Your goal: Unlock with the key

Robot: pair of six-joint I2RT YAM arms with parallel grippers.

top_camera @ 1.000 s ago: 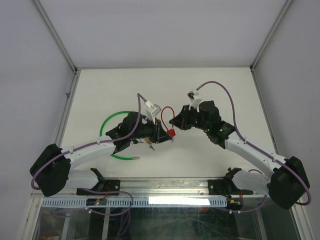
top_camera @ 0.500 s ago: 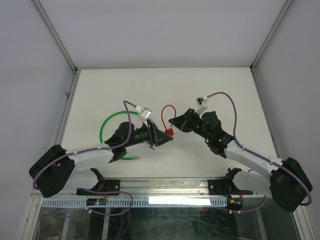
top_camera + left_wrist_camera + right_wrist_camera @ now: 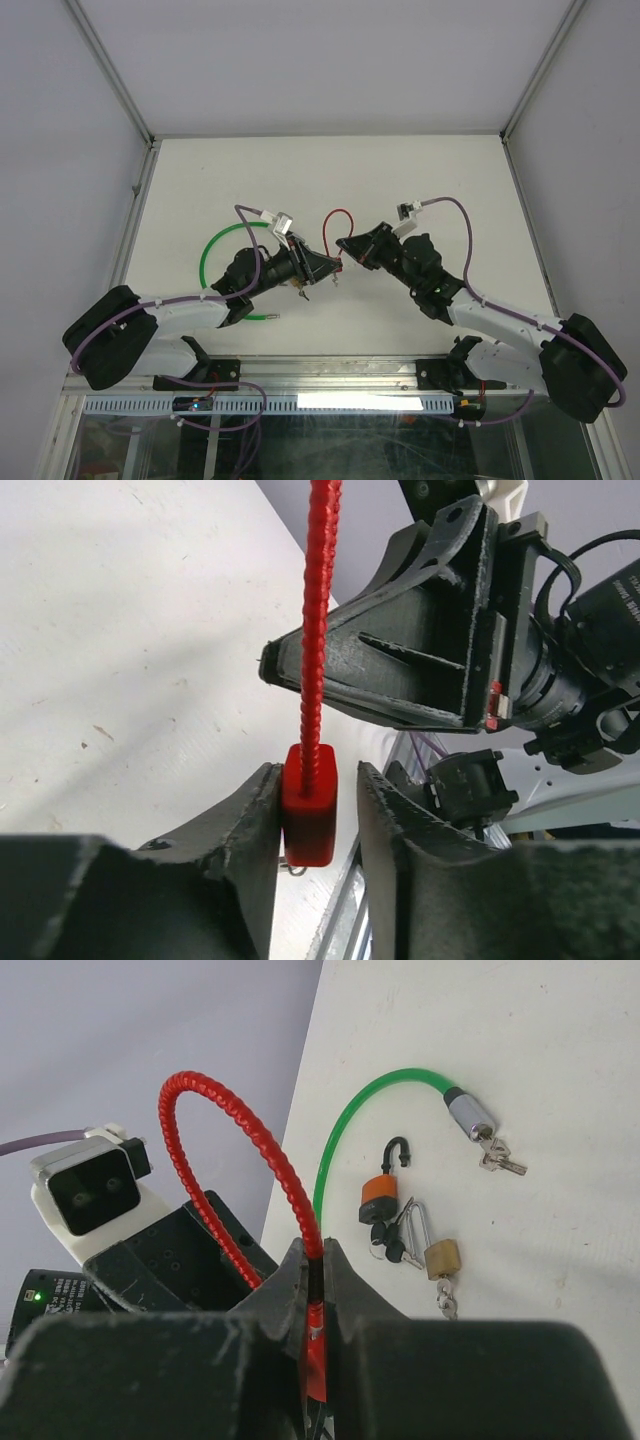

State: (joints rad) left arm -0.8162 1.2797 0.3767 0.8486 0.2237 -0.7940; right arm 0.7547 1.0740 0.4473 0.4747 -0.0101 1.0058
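A red cable lock hangs between my two grippers, its cable (image 3: 338, 214) looping upward. My left gripper (image 3: 318, 775) has its jaws around the red lock body (image 3: 308, 815). The body rests against the left finger (image 3: 250, 810), and a gap shows to the right finger (image 3: 385, 820). A small wire ring (image 3: 292, 868) peeks out under the body. My right gripper (image 3: 314, 1250) is shut on the red cable (image 3: 235, 1110) near its end. It also shows in the left wrist view (image 3: 275, 665), just above the lock body. No key blade is clearly in view at the red lock.
On the table below lie a green cable lock (image 3: 345, 1130) with a silver cylinder (image 3: 468, 1115) and keys (image 3: 500, 1160), an orange padlock (image 3: 380, 1198) with black-headed keys (image 3: 390, 1245), and a brass padlock (image 3: 441, 1258). The green loop (image 3: 210, 255) lies beneath the left arm.
Both wrists have turned to face each other. The right gripper has stayed close to the left gripper. The red loop has stayed nearly in place between them.
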